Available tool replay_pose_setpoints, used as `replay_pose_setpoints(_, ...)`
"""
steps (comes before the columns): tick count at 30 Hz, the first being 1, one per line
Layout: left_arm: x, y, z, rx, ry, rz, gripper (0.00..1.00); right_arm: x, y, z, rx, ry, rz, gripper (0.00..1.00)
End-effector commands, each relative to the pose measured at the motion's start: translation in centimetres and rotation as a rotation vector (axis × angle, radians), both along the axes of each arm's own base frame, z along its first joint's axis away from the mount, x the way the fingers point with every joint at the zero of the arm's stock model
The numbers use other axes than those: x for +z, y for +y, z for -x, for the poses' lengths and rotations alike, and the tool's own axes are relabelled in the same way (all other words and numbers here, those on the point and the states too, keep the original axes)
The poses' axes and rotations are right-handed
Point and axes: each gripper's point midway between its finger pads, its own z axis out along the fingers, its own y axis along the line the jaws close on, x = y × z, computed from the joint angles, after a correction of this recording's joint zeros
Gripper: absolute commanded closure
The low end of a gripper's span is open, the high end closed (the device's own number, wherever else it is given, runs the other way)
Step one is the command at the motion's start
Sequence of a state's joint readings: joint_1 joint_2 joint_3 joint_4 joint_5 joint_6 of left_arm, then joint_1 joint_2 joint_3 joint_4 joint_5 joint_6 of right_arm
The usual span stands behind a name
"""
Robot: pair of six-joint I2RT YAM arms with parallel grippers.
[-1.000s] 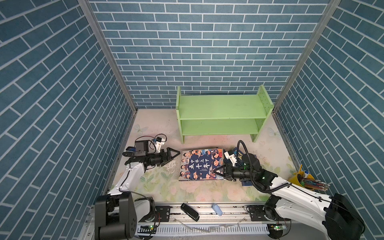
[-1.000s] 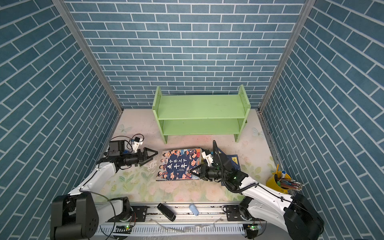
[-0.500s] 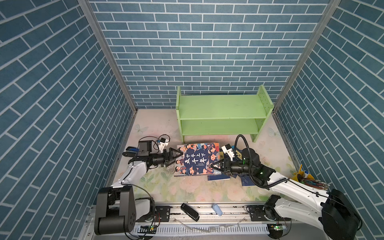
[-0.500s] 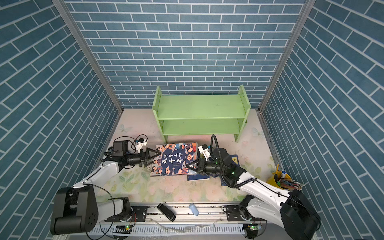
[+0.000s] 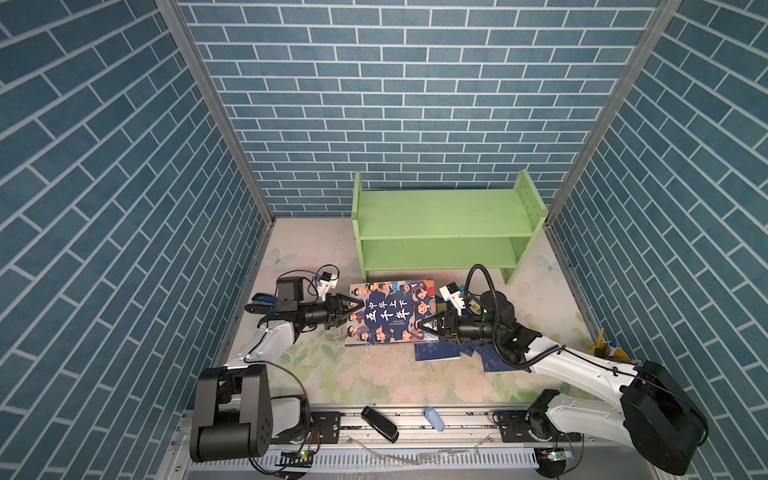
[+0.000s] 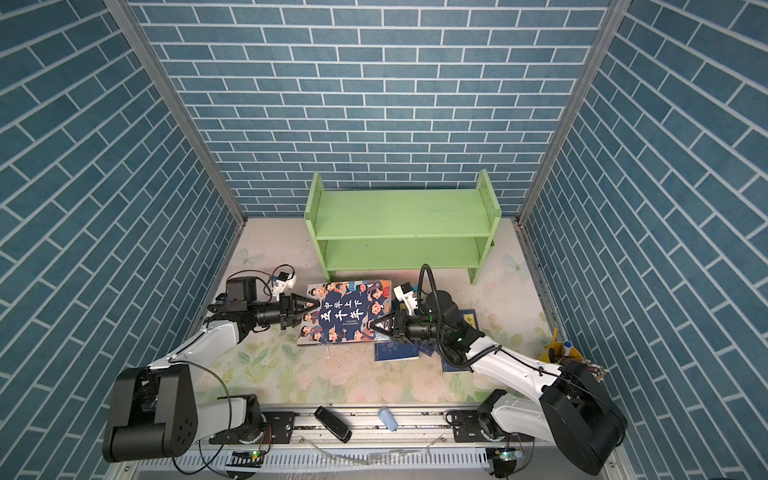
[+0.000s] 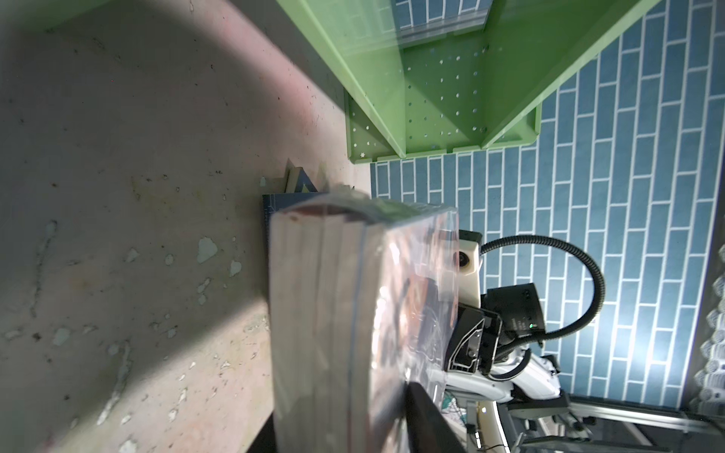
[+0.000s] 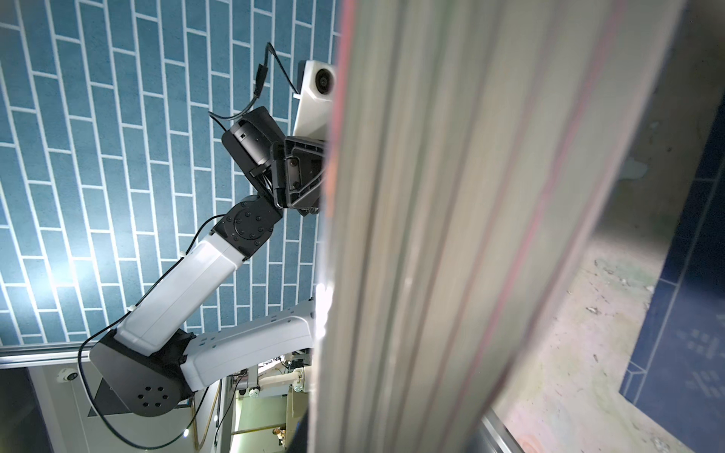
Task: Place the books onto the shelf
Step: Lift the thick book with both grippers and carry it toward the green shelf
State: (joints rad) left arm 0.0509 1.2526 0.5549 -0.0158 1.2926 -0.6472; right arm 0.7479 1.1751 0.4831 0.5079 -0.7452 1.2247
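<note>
The large book (image 5: 392, 311) (image 6: 347, 311), cartoon figures round a dark blue centre, is held up off the table just in front of the light green shelf (image 5: 440, 216) (image 6: 399, 216). My left gripper (image 5: 359, 305) (image 6: 313, 307) is shut on its left edge. My right gripper (image 5: 417, 324) (image 6: 372, 326) is shut on its right edge. In the left wrist view the book's page edge (image 7: 325, 313) sits between the left gripper's (image 7: 337, 431) dark fingers (image 7: 427, 415). The page edge (image 8: 470, 235) fills the right wrist view. Thin navy books (image 5: 436, 351) (image 6: 395, 351) lie by the right arm.
A yellow pen holder (image 5: 609, 349) stands at the right edge of the floral mat. A black object (image 5: 379, 424) and a pale blue one (image 5: 434, 419) lie on the front rail. Blue brick walls close in three sides, with the shelf against the back wall.
The right gripper carried the large book off the navy books, towards the shelf. The left gripper came in from the left and closed on the book's left edge.
</note>
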Motion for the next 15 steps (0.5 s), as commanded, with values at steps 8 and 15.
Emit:
replay_pose_setpoints(8, 1.9, -0.5, -0.3, -0.015, -0.069, 0.013, 0.97, 6.1, 1.1, -1.4, 0.002, -0.230, -0.184, 0.66)
replay_pose_setpoints(15, 3.0, -0.3, -1.8, 0.022, -0.103, 0.009, 1.00, 5.3, 0.9, -1.8, -0.040, -0.188, -0.236, 0.54)
